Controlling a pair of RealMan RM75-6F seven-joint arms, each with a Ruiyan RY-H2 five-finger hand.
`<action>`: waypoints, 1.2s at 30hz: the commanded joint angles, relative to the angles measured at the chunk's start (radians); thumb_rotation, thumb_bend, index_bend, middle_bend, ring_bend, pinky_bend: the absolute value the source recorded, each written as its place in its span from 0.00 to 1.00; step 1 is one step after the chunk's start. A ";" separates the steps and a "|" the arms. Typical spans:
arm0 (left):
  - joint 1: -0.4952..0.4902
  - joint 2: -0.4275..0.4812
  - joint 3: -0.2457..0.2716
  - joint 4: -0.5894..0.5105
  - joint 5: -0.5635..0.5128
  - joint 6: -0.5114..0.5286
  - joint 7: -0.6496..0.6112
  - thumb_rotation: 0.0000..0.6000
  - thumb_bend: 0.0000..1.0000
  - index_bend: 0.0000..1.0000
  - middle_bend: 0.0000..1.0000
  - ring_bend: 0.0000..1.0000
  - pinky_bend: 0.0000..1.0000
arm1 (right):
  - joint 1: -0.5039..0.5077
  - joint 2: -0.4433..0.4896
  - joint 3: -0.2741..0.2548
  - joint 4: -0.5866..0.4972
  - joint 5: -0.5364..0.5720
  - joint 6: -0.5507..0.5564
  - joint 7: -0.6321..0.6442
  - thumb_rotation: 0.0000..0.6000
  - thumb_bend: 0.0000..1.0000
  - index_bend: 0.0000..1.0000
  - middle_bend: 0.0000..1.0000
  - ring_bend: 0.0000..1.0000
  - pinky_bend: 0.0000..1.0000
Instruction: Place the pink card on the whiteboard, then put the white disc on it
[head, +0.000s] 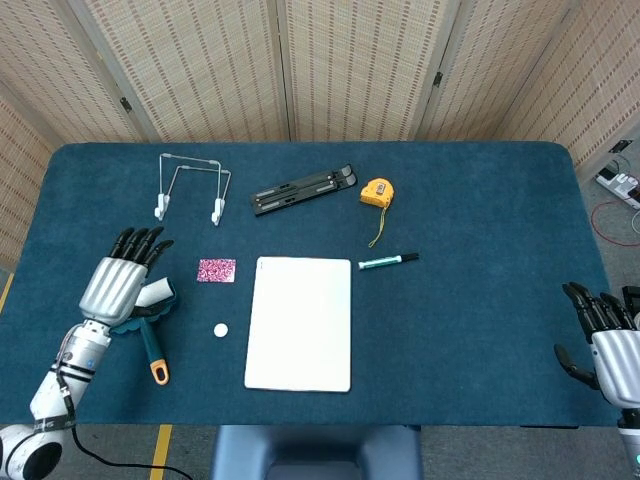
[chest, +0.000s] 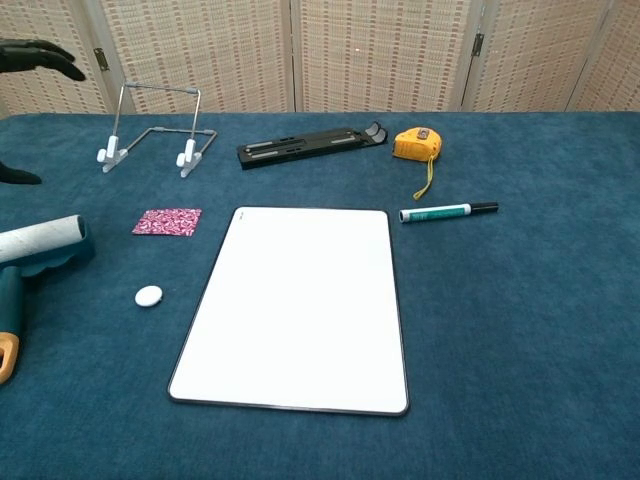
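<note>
The pink card (head: 216, 270) (chest: 167, 221) lies flat on the blue table just left of the whiteboard's (head: 300, 322) (chest: 300, 305) top corner. The white disc (head: 220, 329) (chest: 148, 295) sits on the cloth below the card, a little left of the board. My left hand (head: 122, 276) (chest: 28, 58) hovers open over the lint roller, left of the card, fingers spread, holding nothing. At the table's right front edge my right hand (head: 605, 342) stays open and empty; the chest view does not show it.
A lint roller (head: 142, 310) (chest: 30, 255) lies under my left hand. At the back are a wire stand (head: 190, 187) (chest: 155, 130), a black folding stand (head: 302, 189) (chest: 310, 146) and a yellow tape measure (head: 376, 192) (chest: 417, 144). A green marker (head: 388, 261) (chest: 447, 211) lies right of the board.
</note>
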 joint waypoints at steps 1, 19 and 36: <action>-0.074 -0.040 -0.016 0.045 -0.065 -0.090 0.048 1.00 0.13 0.18 0.07 0.07 0.00 | -0.001 0.001 0.001 0.001 0.001 0.002 0.002 1.00 0.37 0.03 0.12 0.18 0.12; -0.310 -0.276 -0.009 0.295 -0.418 -0.300 0.226 1.00 0.26 0.25 0.07 0.04 0.00 | 0.015 -0.002 0.007 -0.012 0.017 -0.026 -0.015 1.00 0.37 0.03 0.12 0.18 0.12; -0.396 -0.395 0.024 0.464 -0.647 -0.335 0.283 1.00 0.36 0.31 0.07 0.03 0.00 | 0.034 -0.008 0.017 -0.001 0.045 -0.061 -0.012 1.00 0.37 0.03 0.12 0.18 0.12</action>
